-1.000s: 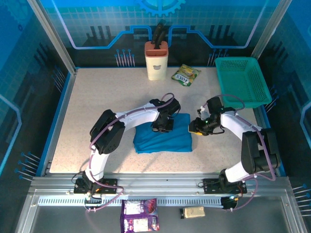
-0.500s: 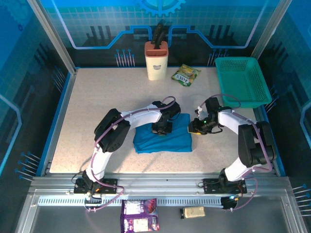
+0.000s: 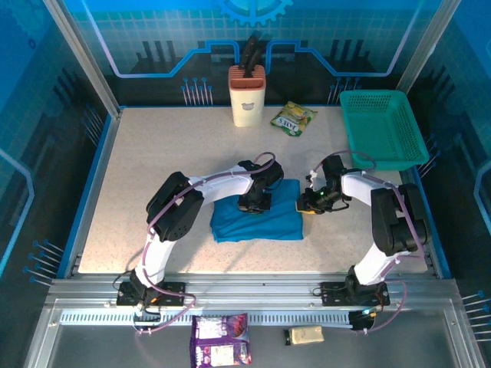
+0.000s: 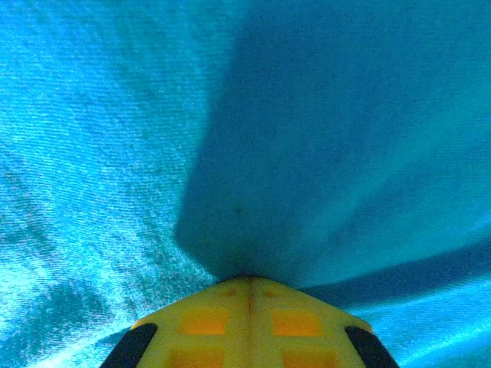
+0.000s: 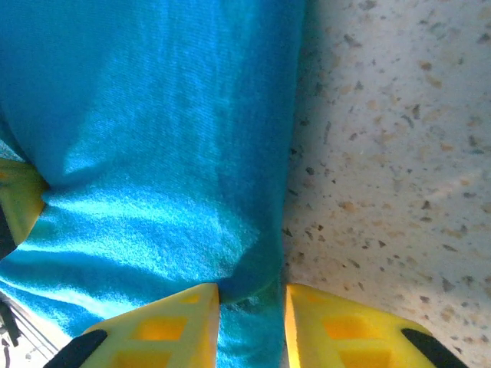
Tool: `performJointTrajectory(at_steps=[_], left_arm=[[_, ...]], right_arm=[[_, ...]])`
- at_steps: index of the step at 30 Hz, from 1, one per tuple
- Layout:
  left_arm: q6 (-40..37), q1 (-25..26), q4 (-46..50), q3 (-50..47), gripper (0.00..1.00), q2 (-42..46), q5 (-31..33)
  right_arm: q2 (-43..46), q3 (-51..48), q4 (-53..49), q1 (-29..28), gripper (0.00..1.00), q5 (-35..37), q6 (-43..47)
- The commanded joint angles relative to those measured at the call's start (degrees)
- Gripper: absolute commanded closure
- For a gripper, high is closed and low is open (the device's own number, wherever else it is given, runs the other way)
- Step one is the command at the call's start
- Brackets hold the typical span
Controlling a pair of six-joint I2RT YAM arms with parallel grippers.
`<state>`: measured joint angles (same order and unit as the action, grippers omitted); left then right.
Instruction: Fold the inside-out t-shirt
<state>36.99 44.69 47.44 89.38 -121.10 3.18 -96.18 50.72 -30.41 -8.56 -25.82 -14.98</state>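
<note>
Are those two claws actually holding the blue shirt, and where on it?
The left gripper pinches the t-shirt near its middle. The right gripper straddles its right edge; whether it grips cannot be told.

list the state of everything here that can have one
t-shirt, folded into a compact block, lying flat
left gripper, shut, pinching t-shirt cloth
right gripper, part open, straddling the t-shirt's side edge
basket, upright, empty
knife block, upright, dark handle sticking out of the top
snack packet, lying flat
</note>
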Motion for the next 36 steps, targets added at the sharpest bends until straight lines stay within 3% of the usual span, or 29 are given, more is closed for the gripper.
performJointTrajectory(at_steps=[1,5,9,13,16,21,28,36], left_arm=[[-0.4,-0.2,-0.1,-3.2,0.98,-2.7,-1.0],[-0.4,-0.3,-0.3,-3.3,0.98,-2.4,-1.1],[-0.3,-0.2,-0.6,-3.7,0.97,-1.3,-1.4],[-0.1,-0.3,-4.4,-6.0,0.88,4.2,-1.6],[0.0,-1.0,-6.1,-7.4,0.83,9.6,-0.5],[1.3,-4.3,-6.3,-12.3,0.86,16.9,0.7],[5.7,-11.5,-17.2,-26.9,0.93,22.0,-9.0],[8.1,-11.9,-26.0,-30.5,0.97,18.1,-16.4]], right_arm=[[-1.2,1.8,-0.7,0.8,0.72,-2.2,-0.4],[-2.3,2.6,-1.1,1.1,0.75,-3.6,-0.2],[-2.3,2.4,-0.7,1.4,0.89,-3.9,-0.8],[-1.7,2.3,-1.6,1.5,1.00,-2.4,-1.3],[-0.7,2.9,-3.9,2.0,1.00,1.1,-1.2],[1.9,4.9,-9.0,3.8,1.00,5.8,-0.6],[3.4,10.8,-16.5,4.1,1.00,17.5,-0.2],[4.7,18.9,-24.3,-0.2,1.00,24.5,-2.6]])
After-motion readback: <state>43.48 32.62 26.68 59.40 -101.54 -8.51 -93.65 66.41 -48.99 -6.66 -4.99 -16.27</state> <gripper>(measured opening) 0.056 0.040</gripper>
